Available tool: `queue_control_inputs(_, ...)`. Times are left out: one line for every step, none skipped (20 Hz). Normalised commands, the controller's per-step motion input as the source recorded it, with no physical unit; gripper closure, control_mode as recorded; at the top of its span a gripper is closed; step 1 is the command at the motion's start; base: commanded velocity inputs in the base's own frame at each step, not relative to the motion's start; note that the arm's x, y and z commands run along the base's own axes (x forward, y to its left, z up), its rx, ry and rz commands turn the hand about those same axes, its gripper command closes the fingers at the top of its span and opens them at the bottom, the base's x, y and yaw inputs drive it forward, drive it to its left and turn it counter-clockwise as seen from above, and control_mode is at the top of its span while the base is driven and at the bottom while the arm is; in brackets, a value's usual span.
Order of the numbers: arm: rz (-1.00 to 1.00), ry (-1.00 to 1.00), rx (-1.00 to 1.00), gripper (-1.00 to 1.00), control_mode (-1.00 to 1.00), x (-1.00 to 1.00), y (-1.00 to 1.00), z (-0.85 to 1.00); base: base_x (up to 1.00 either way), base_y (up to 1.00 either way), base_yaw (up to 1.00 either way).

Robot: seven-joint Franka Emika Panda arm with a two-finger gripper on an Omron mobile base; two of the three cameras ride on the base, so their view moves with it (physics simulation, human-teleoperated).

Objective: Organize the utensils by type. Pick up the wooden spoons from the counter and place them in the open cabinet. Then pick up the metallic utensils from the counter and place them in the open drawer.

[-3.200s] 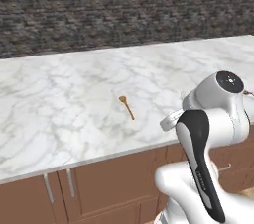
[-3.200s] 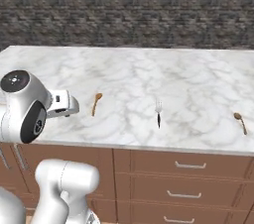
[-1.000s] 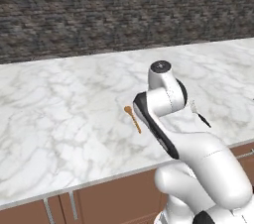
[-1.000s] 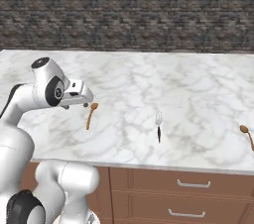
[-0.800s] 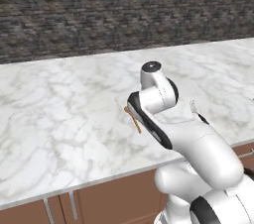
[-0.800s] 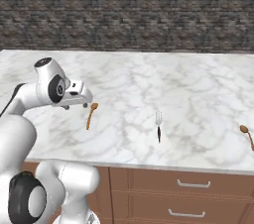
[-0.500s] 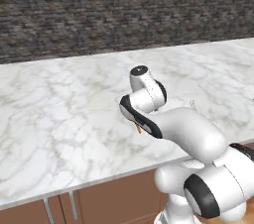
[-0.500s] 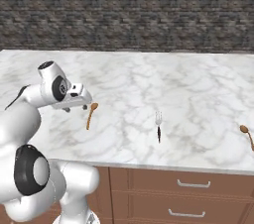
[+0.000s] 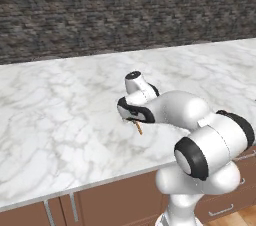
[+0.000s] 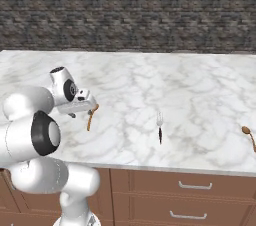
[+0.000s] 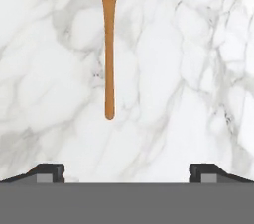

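Observation:
A wooden spoon (image 11: 108, 44) lies flat on the white marble counter (image 11: 188, 69). Its bowl is at the top of the hand view and its handle points toward my gripper (image 11: 126, 172). The gripper's two fingertips (image 11: 49, 171) stand wide apart, open and holding nothing, just short of the handle's end. From the right base view the same spoon (image 10: 91, 116) lies just right of my lowered hand (image 10: 77, 102). A metallic fork (image 10: 160, 129) lies mid-counter, and a second wooden spoon (image 10: 248, 137) lies at the right edge. The open cabinet and open drawer are out of view.
A dark stone wall (image 10: 130, 10) runs along the back of the counter. Shut brown drawers (image 10: 195, 190) sit under the counter's front edge. My arm (image 9: 175, 112) folds low over the counter and covers most of the near spoon (image 9: 138, 128).
The arm has swung forward and down over the counter, bringing the hand low beside the near wooden spoon. The jaws stayed wide. The utensils have not moved.

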Motion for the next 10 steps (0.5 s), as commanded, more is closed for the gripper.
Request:
queue_control_inputs(0.0,0.03,0.01,-1.0,-1.0,0.4,0.0,-0.32,0.0,0.0,0.0)
queue_control_inputs(0.0,0.02,0.0,-1.0,-1.0,0.41,0.0,-0.34,0.0,0.0,0.0)
queue_control_inputs(0.0,0.0,0.0,-1.0,-1.0,0.41,0.0,-0.34,0.0,0.0,0.0)
queue_control_inputs(0.0,0.0,0.0,-1.0,-1.0,0.4,0.0,-0.35,0.0,0.0,0.0)
queue_control_inputs(0.0,0.0,0.0,-1.0,-1.0,0.41,0.0,-0.36,0.0,0.0,0.0)
queue_control_inputs(0.0,0.0,0.0,-1.0,-1.0,0.39,0.0,-0.36,0.0,0.0,0.0)
queue_control_inputs(0.0,0.0,0.0,-1.0,-1.0,0.38,0.0,-0.37,0.0,0.0,0.0)
queue_control_inputs(0.0,0.0,0.0,-1.0,-1.0,0.41,0.0,-0.31,0.0,0.0,0.0)
queue_control_inputs(0.0,0.0,0.0,-1.0,-1.0,0.38,0.0,-0.29,0.0,0.0,0.0)
queue_control_inputs(0.0,0.0,0.0,-1.0,-1.0,0.36,0.0,-0.31,0.0,0.0,0.0)
